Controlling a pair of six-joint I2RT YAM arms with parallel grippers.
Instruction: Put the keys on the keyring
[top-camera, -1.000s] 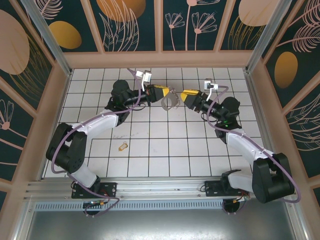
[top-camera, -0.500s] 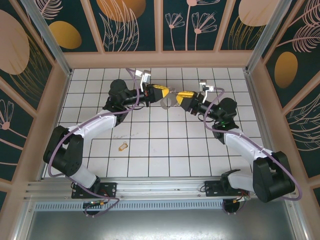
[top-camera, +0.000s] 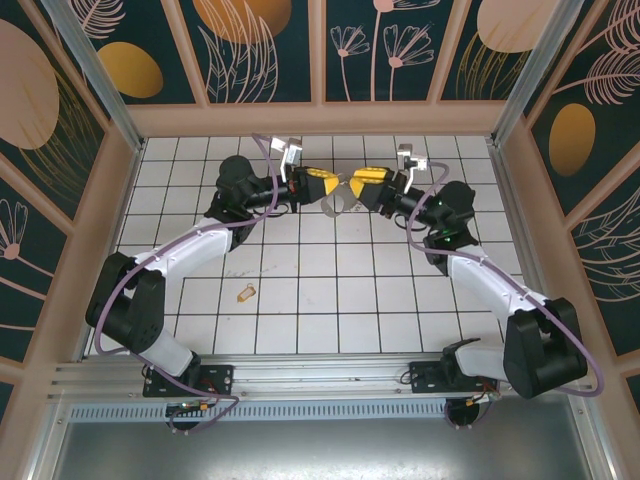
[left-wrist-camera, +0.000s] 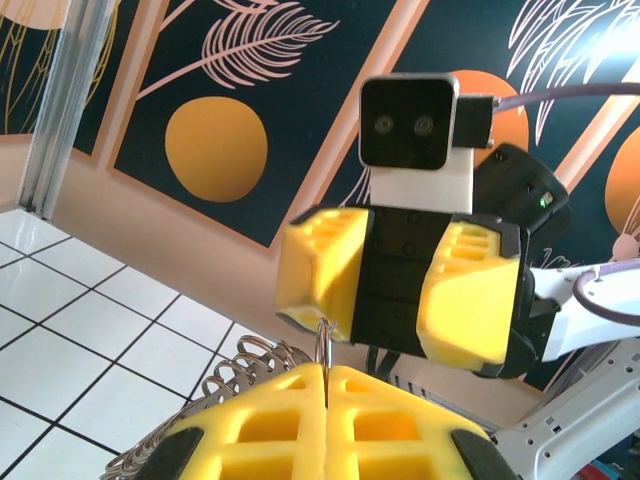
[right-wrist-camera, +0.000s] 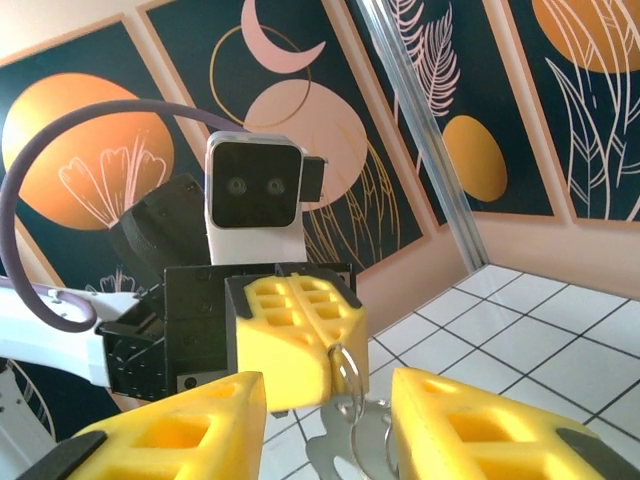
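Now that my right claw (top-camera: 352, 188) has swung in, jaws apart around the keyring (top-camera: 338, 204) my left claw (top-camera: 328, 190) pinches, the key (top-camera: 246, 292) lies unthreaded on the tiles (top-camera: 320, 300).

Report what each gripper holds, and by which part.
The left gripper pinches the keyring by its thin wire edge. The right gripper is open, holding nothing.

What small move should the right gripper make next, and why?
Probably close the right gripper on the keyring: the left gripper is pinching it, the right jaws stand open either side, and the key lies on the tiles.
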